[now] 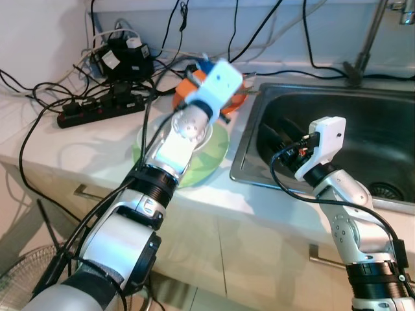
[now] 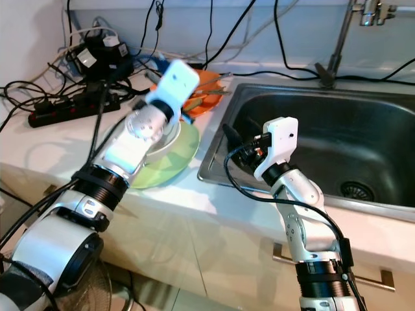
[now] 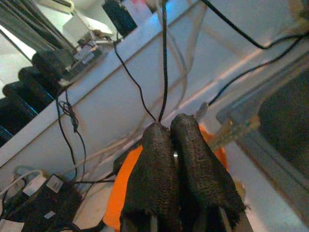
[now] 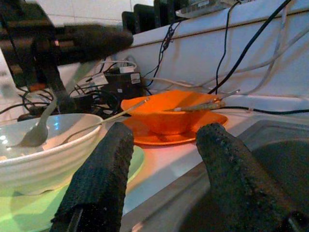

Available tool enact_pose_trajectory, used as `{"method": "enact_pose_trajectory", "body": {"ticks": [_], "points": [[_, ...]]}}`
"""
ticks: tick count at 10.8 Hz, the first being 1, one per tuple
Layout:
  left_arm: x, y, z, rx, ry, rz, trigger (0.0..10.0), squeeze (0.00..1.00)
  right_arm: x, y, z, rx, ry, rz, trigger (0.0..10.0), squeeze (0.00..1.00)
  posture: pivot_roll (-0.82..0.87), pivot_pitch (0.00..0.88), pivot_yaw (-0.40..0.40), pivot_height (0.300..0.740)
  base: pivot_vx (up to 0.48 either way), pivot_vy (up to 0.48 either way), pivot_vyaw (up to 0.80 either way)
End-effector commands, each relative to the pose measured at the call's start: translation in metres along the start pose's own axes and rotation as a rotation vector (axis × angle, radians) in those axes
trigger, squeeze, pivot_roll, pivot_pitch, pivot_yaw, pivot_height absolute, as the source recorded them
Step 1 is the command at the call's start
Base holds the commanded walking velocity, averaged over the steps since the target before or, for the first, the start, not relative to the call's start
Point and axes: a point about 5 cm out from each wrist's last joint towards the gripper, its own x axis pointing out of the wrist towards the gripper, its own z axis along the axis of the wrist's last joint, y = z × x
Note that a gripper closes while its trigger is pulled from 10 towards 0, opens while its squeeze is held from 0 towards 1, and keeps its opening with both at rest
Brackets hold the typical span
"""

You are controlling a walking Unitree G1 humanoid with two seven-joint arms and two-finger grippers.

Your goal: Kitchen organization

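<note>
My left arm reaches over a white bowl [image 4: 48, 154] that sits on a green plate [image 1: 211, 162]; a spoon [image 4: 36, 135] lies in the bowl. The left gripper [image 3: 170, 126] is shut, with nothing visible between its fingers, and hovers above the orange bowl [image 4: 166, 113], which stands on an orange plate [image 4: 193, 133] beside the sink. Two metal utensils [image 4: 203, 105] rest across the orange bowl. My right gripper [image 4: 161, 135] is open and empty, low at the sink's left side, facing the orange dishes.
The steel sink [image 1: 363, 123] with its drain [image 1: 388, 191] takes up the right, and the faucet [image 1: 369, 39] stands behind it. A black power strip [image 1: 97, 110], adapters [image 1: 123, 55] and tangled cables crowd the back left of the counter. A fan [image 1: 19, 272] stands on the floor.
</note>
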Motion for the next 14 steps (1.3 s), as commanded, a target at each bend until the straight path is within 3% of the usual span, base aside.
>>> {"method": "enact_pose_trajectory", "body": {"ticks": [1, 3, 5, 6, 7, 8, 11, 12, 13, 14], "points": [[-0.001, 0.01, 0.004, -0.034, -0.017, 0.028, 10.0, 0.0, 0.002, 0.001, 0.0, 0.004, 0.0, 0.008, 10.0, 0.0, 0.04, 0.0, 0.141, 0.74, 0.0, 0.0, 0.0], [-0.004, 0.01, 0.016, -0.201, -0.075, 0.005, 10.0, 0.0, 0.003, 0.001, 0.0, 0.004, 0.0, 0.014, 10.0, 0.0, 0.04, 0.0, 0.14, 0.74, 0.0, 0.0, 0.0], [-0.009, 0.006, 0.036, -0.427, -0.222, -0.056, 10.0, 0.0, 0.005, 0.002, 0.0, 0.004, -0.001, 0.019, 10.0, 0.0, 0.04, 0.0, 0.137, 0.74, 0.0, 0.0, 0.0], [-0.013, 0.004, 0.047, -0.505, -0.307, -0.094, 10.0, 0.0, 0.005, 0.001, 0.0, 0.009, -0.001, 0.012, 10.0, 0.0, 0.04, 0.0, 0.138, 0.74, 0.0, 0.0, 0.0], [-0.015, 0.002, 0.049, -0.529, -0.328, -0.106, 10.0, 0.0, 0.006, 0.001, 0.0, 0.013, -0.004, 0.01, 10.0, 0.0, 0.04, 0.0, 0.138, 0.74, 0.0, 0.0, 0.0], [-0.018, 0.0, 0.051, -0.57, -0.36, -0.128, 10.0, 0.0, 0.007, -0.002, 0.002, 0.015, -0.016, -0.015, 10.0, 1.0, 0.04, 0.0, 0.138, 0.74, 0.0, 0.0, 0.0], [-0.021, 0.005, 0.054, -0.572, -0.385, -0.124, 10.0, 0.0, 0.007, -0.011, 0.007, 0.0, -0.035, -0.052, 10.0, 1.0, 0.04, 0.0, 0.138, 0.74, 0.0, 0.0, 0.0], [-0.024, 0.013, 0.065, -0.513, -0.452, -0.107, 10.0, 0.0, 0.008, -0.011, 0.009, 0.001, -0.045, -0.058, 10.0, 1.0, 0.05, 0.0, 0.14, 0.74, 0.0, 0.0, 0.0], [-0.025, 0.014, 0.07, -0.495, -0.487, -0.108, 10.0, 0.0, 0.008, -0.01, 0.007, -0.003, -0.042, -0.058, 10.0, 0.0, 0.05, 0.0, 0.141, 0.74, 0.0, 0.0, 0.0], [-0.027, 0.014, 0.073, -0.5, -0.511, -0.115, 10.0, 0.0, 0.008, -0.01, 0.007, -0.004, -0.042, -0.058, 10.0, 0.0, 0.05, 0.0, 0.14, 0.74, 0.0, 0.0, 0.0]]}}
